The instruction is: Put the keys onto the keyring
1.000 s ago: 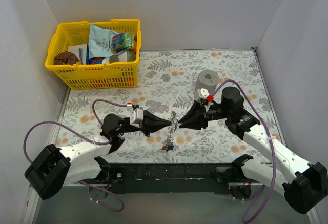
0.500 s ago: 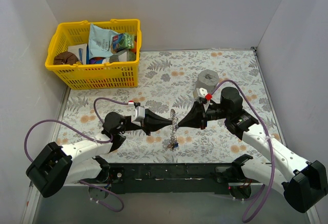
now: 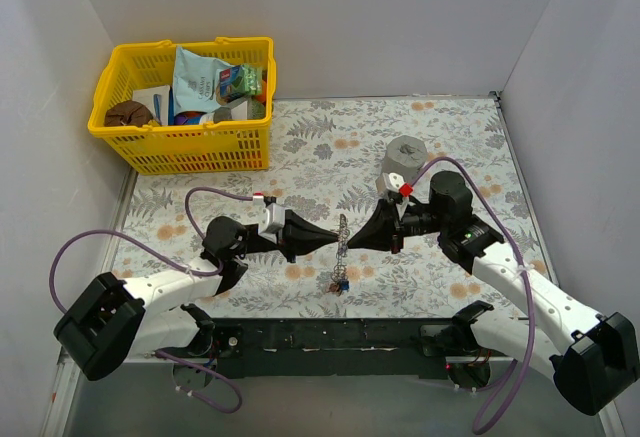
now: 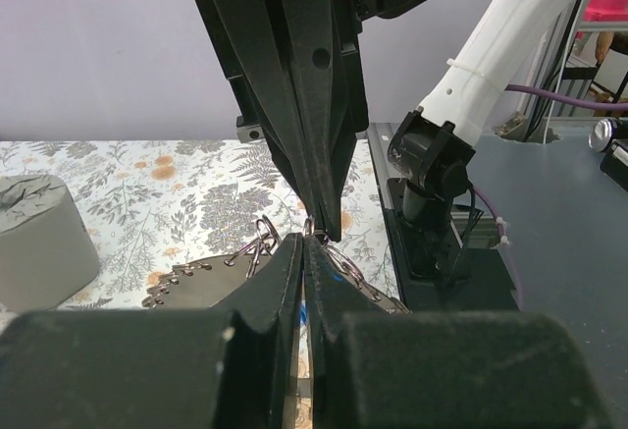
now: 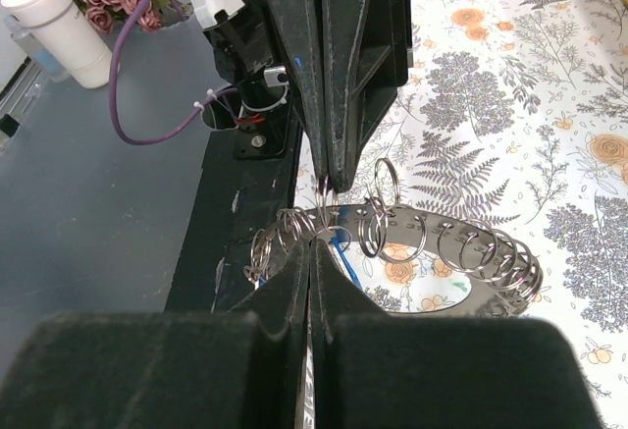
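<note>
The keyring [image 3: 341,231] is a silvery metal band with several small split rings, and it hangs above the table between both arms. My left gripper [image 3: 331,241] is shut on it from the left, and my right gripper [image 3: 353,241] is shut on it from the right, tip to tip. A small cluster of keys [image 3: 338,282] with a blue head dangles below the keyring. In the left wrist view my left gripper [image 4: 306,243] pinches at a ring, with the band [image 4: 201,272] beside it. In the right wrist view my right gripper [image 5: 316,248] grips the band [image 5: 446,225], and a blue key [image 5: 341,254] shows just behind.
A grey cylinder [image 3: 405,157] stands just behind the right arm, also seen as the grey cylinder [image 4: 39,238] at the left. A yellow basket [image 3: 128,162] full of packets sits at the back left. White walls enclose the flowered tabletop [image 3: 320,147].
My right gripper has closed onto the keyring. The dangling keys have swung slightly to the right. The left gripper stays shut, shifted a little.
</note>
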